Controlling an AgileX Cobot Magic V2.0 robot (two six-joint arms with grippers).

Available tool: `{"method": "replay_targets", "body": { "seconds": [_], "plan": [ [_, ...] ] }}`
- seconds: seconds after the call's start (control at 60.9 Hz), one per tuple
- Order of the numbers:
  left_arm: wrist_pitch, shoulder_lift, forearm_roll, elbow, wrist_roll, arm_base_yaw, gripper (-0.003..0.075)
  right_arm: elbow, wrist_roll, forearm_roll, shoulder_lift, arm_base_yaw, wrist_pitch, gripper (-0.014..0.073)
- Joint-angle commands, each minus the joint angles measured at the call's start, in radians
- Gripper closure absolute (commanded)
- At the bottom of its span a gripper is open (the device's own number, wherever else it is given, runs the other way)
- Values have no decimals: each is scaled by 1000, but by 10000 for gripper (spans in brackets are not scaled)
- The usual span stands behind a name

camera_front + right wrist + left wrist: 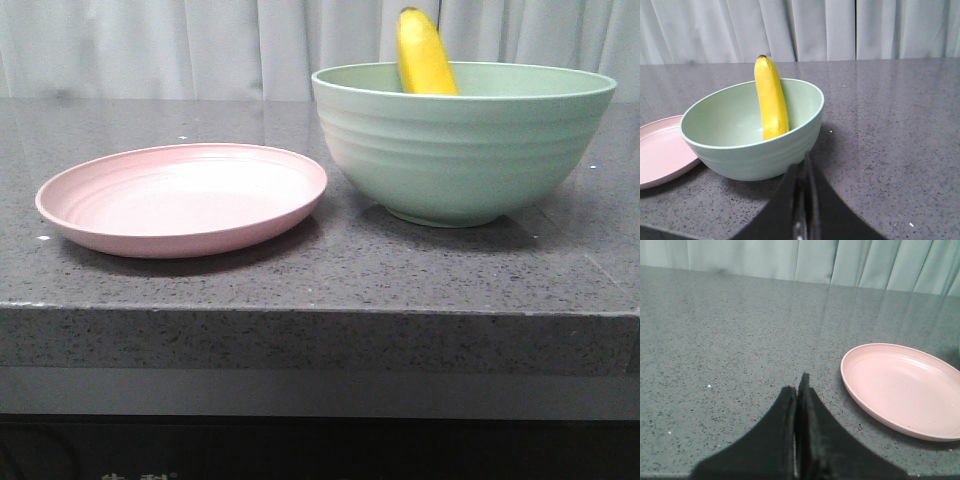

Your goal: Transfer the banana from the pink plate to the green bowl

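The yellow banana [424,55] stands leaning inside the green bowl [465,150] at the right, its tip above the rim. It also shows in the right wrist view [771,100], in the bowl [750,150]. The pink plate [185,197] lies empty at the left and shows in the left wrist view [902,387] too. My left gripper [797,387] is shut and empty, over the bare counter beside the plate. My right gripper [802,167] is shut and empty, just in front of the bowl's outside. Neither gripper shows in the front view.
The dark speckled stone counter [320,270] has its front edge close below the plate and bowl. Pale curtains [200,45] hang behind it. The plate's edge [660,155] lies next to the bowl.
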Motion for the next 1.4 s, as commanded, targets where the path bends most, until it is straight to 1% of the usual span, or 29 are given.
{"method": "replay_targets", "body": {
  "seconds": [0.0, 0.361, 0.427, 0.46, 0.509, 0.607, 0.788, 0.837, 0.936, 1.379],
  "plan": [
    [-84, 11, -7, -27, -3, -1, 738, -27, -10, 3, 10, 2, -81, 652],
    [-90, -10, -11, -7, 2, 5, 738, -27, -10, 3, 10, 2, -81, 652],
    [-100, -48, -64, 33, 83, 20, 738, -27, -10, 3, 10, 2, -81, 652],
    [-121, -67, -89, 60, 125, 31, 738, -27, -10, 3, 10, 2, -81, 652],
    [-170, -96, -122, 103, 152, 48, 738, -27, -10, 3, 10, 2, -81, 652],
    [-271, -158, -127, 218, 152, 81, 738, -27, -10, 3, 10, 2, -81, 652],
    [-477, -155, -143, 376, 152, 125, 738, -27, -10, 3, 11, 2, -80, 652],
    [-415, -155, -148, 367, 152, 129, 738, -27, -10, 3, 11, 2, -80, 652],
    [-394, -155, -148, 372, 152, 129, 738, -27, -10, 3, 11, 2, -80, 652],
    [-396, -153, -148, 372, 152, 129, 738, -27, -10, 3, 11, 2, -80, 652]
  ]
}}
